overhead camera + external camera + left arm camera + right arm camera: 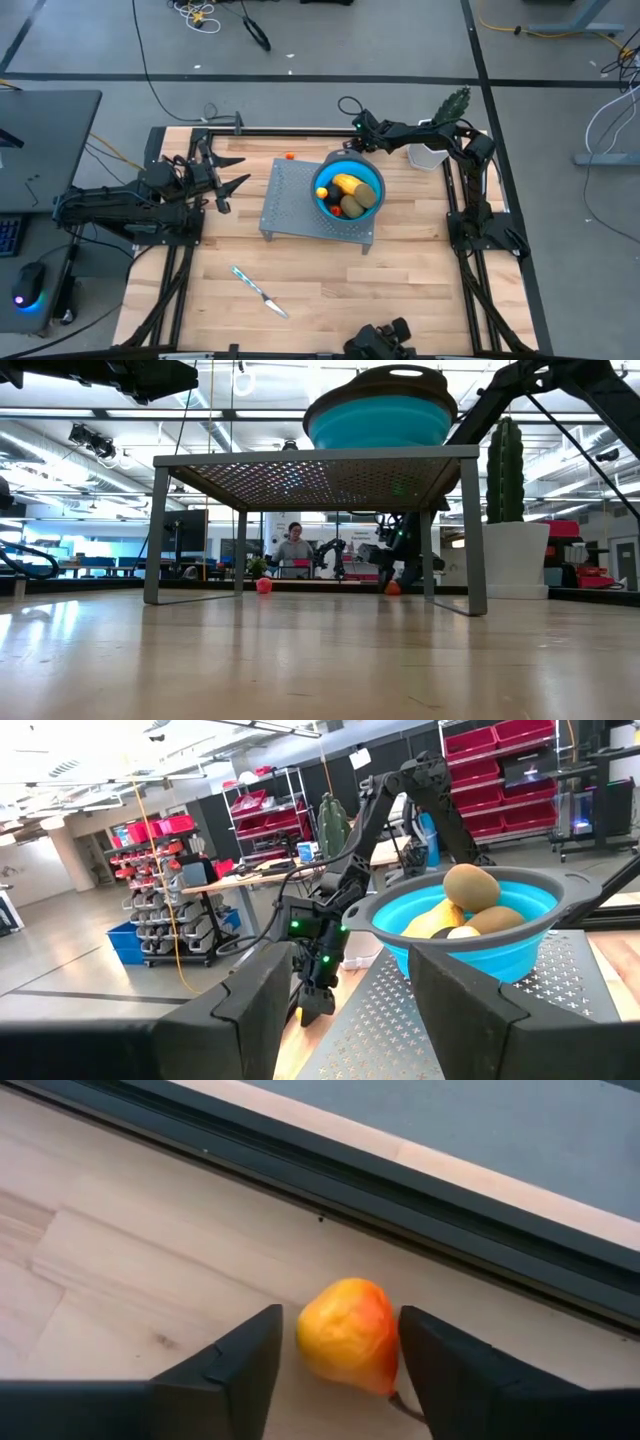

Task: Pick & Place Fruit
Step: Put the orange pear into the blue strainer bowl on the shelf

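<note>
A small orange-red toy fruit [348,1338] lies on the wooden table beside the far edge rail. My right gripper [340,1325] is open and pointing down, with one finger on each side of the fruit. The low view shows it low over this fruit [392,588]. A round blue bowl [372,176] stands on a grey perforated stand [290,205]. It holds a yellow-orange oval [351,184], olive-brown ovals [364,197] and smaller pieces. Another tiny orange piece [289,156] lies on the table just behind the stand's far edge. My left gripper [243,170] is open and empty, left of the stand. My right gripper comes from above, and its fingers stand on either side of the orange-red fruit, which rests on the table. One finger [440,1370] lies right beside the fruit's side [390,1350]. I cannot tell whether it touches.
A slim knife with a light blue handle [259,290] lies on the near part of the table. A white pot with a cactus [430,152] stands at the far right. A black rail [420,1210] runs along the far edge just behind the fruit.
</note>
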`<state>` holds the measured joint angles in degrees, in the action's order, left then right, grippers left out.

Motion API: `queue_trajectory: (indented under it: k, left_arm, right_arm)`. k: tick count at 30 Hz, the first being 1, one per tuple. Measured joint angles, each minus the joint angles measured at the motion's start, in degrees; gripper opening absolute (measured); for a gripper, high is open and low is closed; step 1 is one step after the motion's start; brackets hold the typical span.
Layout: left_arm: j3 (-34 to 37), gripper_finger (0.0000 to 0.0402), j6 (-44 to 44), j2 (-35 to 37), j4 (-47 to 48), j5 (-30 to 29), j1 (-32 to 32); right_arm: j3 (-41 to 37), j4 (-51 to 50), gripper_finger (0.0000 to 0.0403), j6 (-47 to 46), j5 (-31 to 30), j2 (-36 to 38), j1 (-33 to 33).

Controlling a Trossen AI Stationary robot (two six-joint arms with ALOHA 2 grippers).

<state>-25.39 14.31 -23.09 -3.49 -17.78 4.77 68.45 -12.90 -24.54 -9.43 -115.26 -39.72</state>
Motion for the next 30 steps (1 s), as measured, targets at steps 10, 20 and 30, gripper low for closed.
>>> queue_trajectory:
  k: [10, 20, 30]
  left_arm:
    - [0.00, 0.0210, 0.04, 0.00, 0.09, 0.02, 0.00]
    - [0.00, 0.0210, 0.06, 0.02, 0.22, 0.00, 0.00]
    - [0.00, 0.0210, -0.07, 0.00, 1.14, 0.00, 0.00]
  right_arm:
    - [-0.11, 2.05, 0.0137, 0.33, 2.10, -0.02, 0.02]
    - [-0.26, 2.35, 0.0133, 3.84, 6.37, 2.89, 0.59]
    - [-0.24, 2.06, 0.0133, 9.50, 1.58, 15.13, 3.60]
